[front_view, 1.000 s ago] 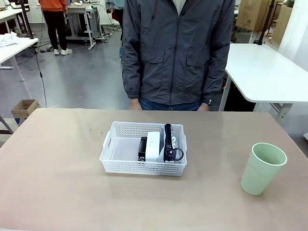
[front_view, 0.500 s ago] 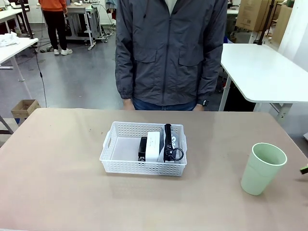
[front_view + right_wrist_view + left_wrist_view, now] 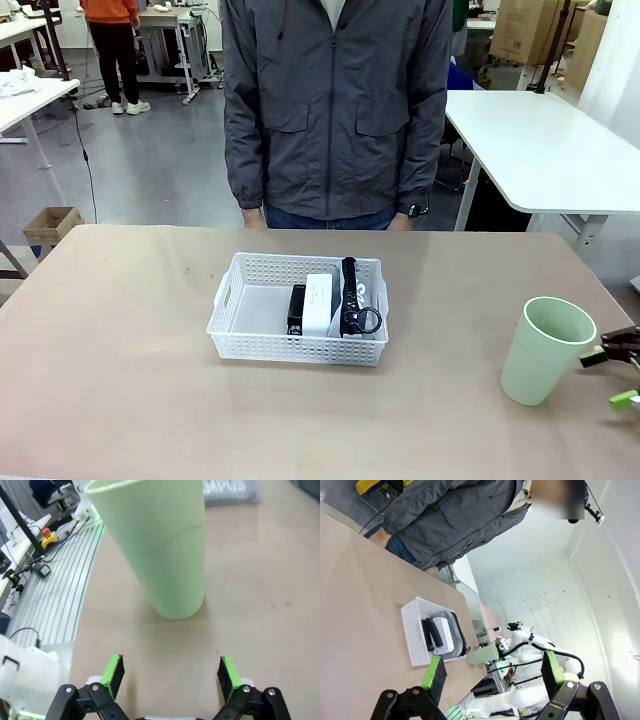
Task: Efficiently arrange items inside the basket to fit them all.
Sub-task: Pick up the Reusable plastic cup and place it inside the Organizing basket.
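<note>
Left gripper [image 3: 491, 672]: fingers spread wide, holding nothing. Left of middle on the desk [image 3: 120, 330], the white basket [image 3: 297, 322]. Packed side by side toward its right end: black stapler [image 3: 296, 309], white box [image 3: 318, 304], grey pouch [image 3: 367, 291] with black strap [image 3: 349, 290] on top. Well to the right, pale green cup [image 3: 545, 350], upright on the desk. Just beside it, right gripper [image 3: 605, 378]: fingers open, empty, not touching the cup.

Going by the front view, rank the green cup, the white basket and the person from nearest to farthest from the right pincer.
1. Green cup, just beside the right pincer, on the table's right side.
2. White basket, mid-table.
3. Person, beyond the far edge.
</note>
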